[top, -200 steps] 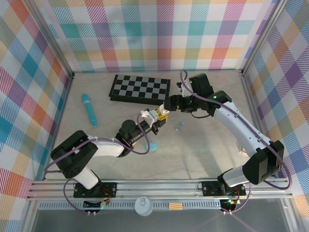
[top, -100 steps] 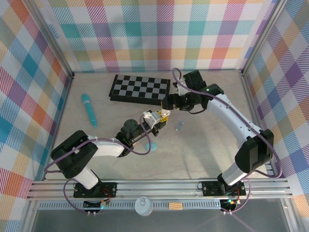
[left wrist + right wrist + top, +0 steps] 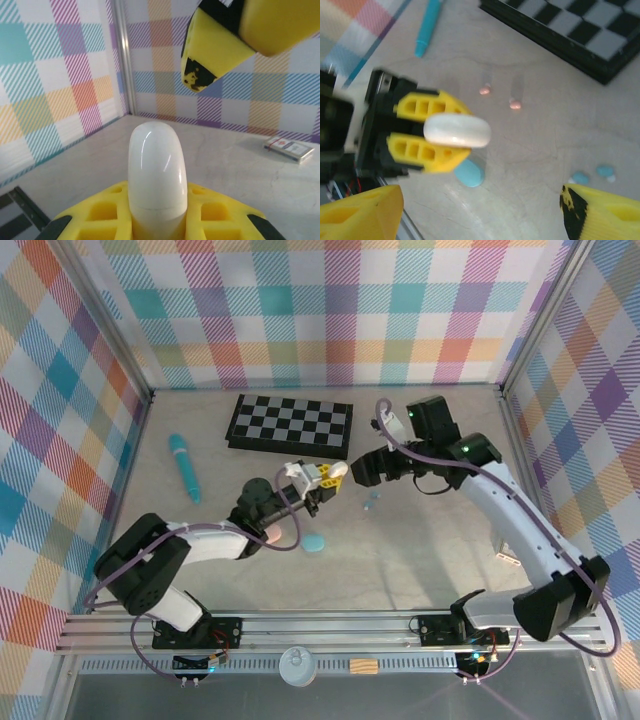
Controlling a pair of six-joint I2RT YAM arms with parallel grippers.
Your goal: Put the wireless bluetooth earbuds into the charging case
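My left gripper (image 3: 318, 478) is shut on a white pebble-shaped charging case (image 3: 157, 172), held off the table between its yellow fingers (image 3: 420, 150); a seam runs round the case. My right gripper (image 3: 352, 476) hovers just to the right of it, open and holding nothing, its yellow fingertips (image 3: 600, 212) wide apart at the bottom of the right wrist view. Two light blue earbuds (image 3: 592, 174) lie on the table (image 3: 420, 550), also seen from above (image 3: 372, 502). Two pink earbuds (image 3: 500, 97) lie nearer the chessboard. A light blue case (image 3: 313, 542) rests below the left gripper.
A black-and-grey chessboard (image 3: 290, 423) lies at the back. A long teal stick (image 3: 184, 465) lies at the left. A small flat box (image 3: 290, 148) sits far right by the checked wall. Checked walls close the table on three sides.
The left gripper has hardly moved and still holds the white case. The right gripper has drawn back to the right and its jaws have widened.
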